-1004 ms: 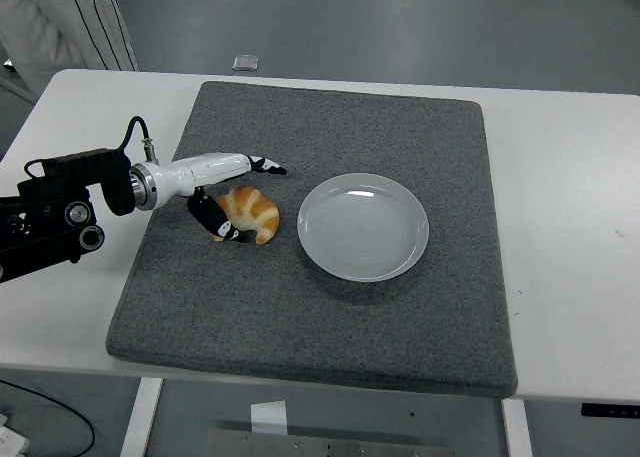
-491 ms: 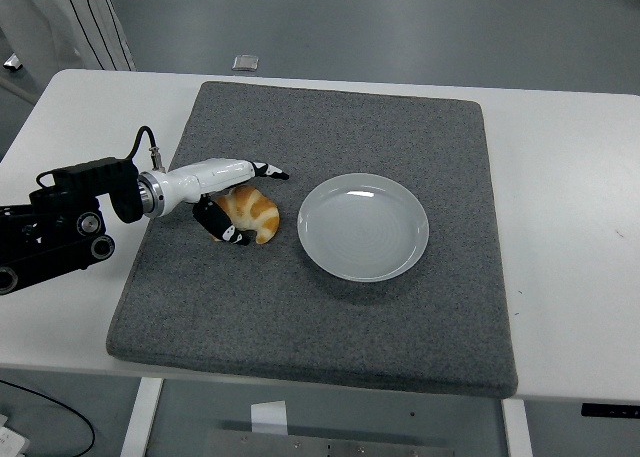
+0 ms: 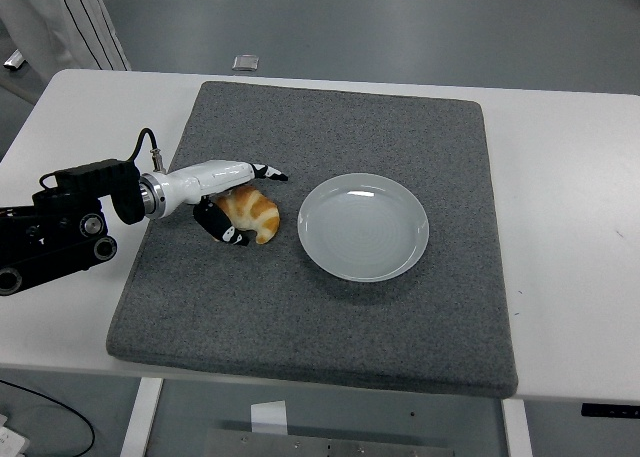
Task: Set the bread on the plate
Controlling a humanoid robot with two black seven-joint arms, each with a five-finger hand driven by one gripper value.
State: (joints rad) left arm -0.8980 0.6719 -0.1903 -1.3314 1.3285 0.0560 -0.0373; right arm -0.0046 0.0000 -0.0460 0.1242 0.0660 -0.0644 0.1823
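left hand [image 3: 232, 199]: open around the bread [image 3: 252, 214], fingers above it and thumb below | bread: on the grey mat [image 3: 330, 307], at 9 o'clock of the plate [image 3: 363, 226], just beside it, not touching

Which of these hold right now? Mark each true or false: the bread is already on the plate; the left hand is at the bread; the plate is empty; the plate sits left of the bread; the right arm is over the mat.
1. The bread is on the plate. False: it lies on the grey mat.
2. The left hand is at the bread. True.
3. The plate is empty. True.
4. The plate sits left of the bread. False: it is to the right.
5. The right arm is over the mat. False: it is out of view.
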